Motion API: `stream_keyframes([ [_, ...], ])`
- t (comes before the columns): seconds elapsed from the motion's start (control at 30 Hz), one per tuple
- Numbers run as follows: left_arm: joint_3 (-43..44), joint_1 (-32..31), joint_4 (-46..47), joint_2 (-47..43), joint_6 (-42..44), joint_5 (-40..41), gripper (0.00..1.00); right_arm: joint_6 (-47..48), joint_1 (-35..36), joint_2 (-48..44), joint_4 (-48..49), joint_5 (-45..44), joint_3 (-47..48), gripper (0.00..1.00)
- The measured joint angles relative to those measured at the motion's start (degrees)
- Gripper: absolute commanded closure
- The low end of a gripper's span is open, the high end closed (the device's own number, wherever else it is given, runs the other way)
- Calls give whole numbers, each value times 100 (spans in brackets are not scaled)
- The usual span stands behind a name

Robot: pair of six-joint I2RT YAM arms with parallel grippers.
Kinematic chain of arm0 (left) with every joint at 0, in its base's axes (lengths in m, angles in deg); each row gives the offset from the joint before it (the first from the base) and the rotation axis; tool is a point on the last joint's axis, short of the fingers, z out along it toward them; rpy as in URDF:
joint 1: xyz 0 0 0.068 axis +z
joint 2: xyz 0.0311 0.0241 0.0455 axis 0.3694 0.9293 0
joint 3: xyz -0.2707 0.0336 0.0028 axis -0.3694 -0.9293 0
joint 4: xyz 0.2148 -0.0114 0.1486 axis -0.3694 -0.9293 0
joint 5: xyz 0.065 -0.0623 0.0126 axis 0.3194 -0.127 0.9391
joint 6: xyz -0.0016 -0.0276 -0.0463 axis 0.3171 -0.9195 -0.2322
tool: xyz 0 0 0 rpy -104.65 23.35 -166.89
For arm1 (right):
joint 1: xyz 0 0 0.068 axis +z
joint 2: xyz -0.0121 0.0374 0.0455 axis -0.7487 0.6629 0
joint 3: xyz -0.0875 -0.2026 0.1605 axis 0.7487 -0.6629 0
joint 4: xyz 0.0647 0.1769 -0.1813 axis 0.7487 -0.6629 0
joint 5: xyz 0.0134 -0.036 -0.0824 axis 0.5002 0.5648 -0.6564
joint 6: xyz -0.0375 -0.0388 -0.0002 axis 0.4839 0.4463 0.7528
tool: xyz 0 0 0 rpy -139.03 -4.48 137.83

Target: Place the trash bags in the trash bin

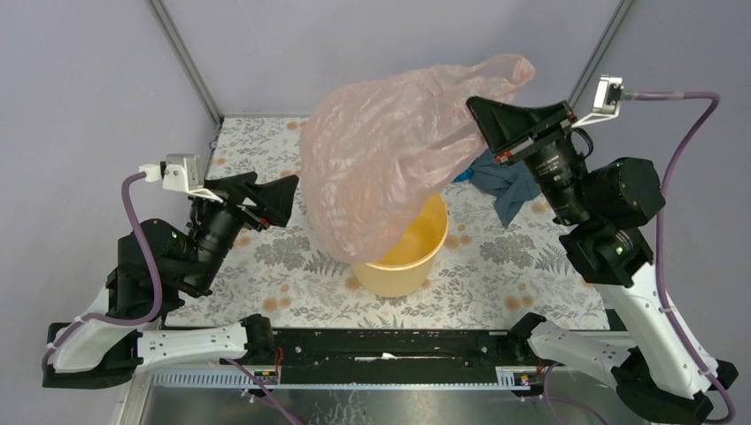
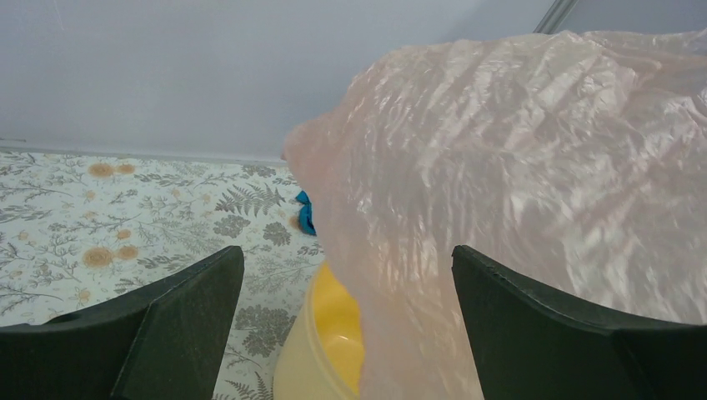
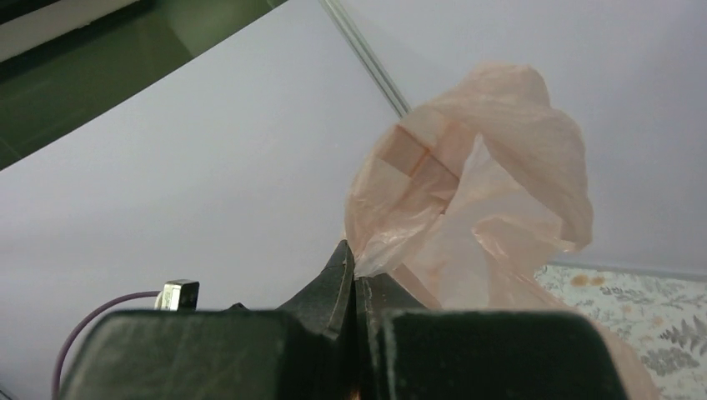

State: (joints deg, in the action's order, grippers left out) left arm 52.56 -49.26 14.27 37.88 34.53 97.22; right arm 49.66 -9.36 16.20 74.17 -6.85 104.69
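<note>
The pale-pink trash bag [image 1: 390,168] hangs in the air, pinched at its upper right edge by my right gripper [image 1: 476,108], which is shut on the film. The bag's lower end hangs above the left side of the yellow-orange trash bin [image 1: 409,257]. In the right wrist view the bag [image 3: 483,200] bunches up just past the shut gripper [image 3: 354,265]. My left gripper [image 1: 288,199] stands open to the left of the bag, apart from it. In the left wrist view the bag [image 2: 517,192] and the bin [image 2: 329,333] lie ahead of the open gripper [image 2: 346,254].
A blue cloth [image 1: 507,184] lies crumpled on the floral tablecloth [image 1: 266,257] behind and right of the bin, under my right wrist. The same cloth [image 2: 306,212] peeks out past the bag in the left wrist view. Grey walls and metal posts enclose the back.
</note>
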Motion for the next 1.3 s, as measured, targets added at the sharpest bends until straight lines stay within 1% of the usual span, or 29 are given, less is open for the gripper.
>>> stream_keyframes([
  [0.13, 0, 0, -39, -22, -22, 2, 1, 103, 0, 168, 267, 341, 90, 100],
  [0.27, 0, 2, -39, -70, -20, 11, 1, 103, 0, -50, 260, 603, -404, 100],
  [0.4, 0, 0, -39, -20, 9, 33, 1, 256, 0, -356, -4, 765, -859, 100],
  [0.5, 94, 2, -136, 280, 20, 68, 1, 520, 0, -529, -509, 632, -922, 100],
  [0.67, 247, 0, -306, 1073, 31, -48, 1, 885, 0, -824, -1180, 37, -916, 100],
  [0.73, 234, 0, -393, 1283, 74, -295, 1, 944, 0, -892, -1364, -127, -896, 100],
  [0.83, 227, 0, -560, 1305, 170, -756, 1, 955, 0, -859, -1451, -232, -772, 100],
  [1.0, 229, 0, -955, 835, 164, -1635, 1, 951, 0, -540, -1464, -251, -684, 100],
  [1.1, 243, 0, -1200, 623, 39, -1875, 2, 949, 0, -363, -1464, -238, -675, 100],
  [1.13, 254, 0, -1241, 599, -4, -1886, 4, 942, 0, -299, -1467, -232, -675, 100],
  [1.2, 284, 2, -1279, 675, -109, -1856, 13, 929, 0, -212, -1467, -212, -675, 100],
  [1.3, 518, 7, -1283, 1349, -229, -1633, 22, 879, 0, -188, -1467, -186, -675, 100],
])
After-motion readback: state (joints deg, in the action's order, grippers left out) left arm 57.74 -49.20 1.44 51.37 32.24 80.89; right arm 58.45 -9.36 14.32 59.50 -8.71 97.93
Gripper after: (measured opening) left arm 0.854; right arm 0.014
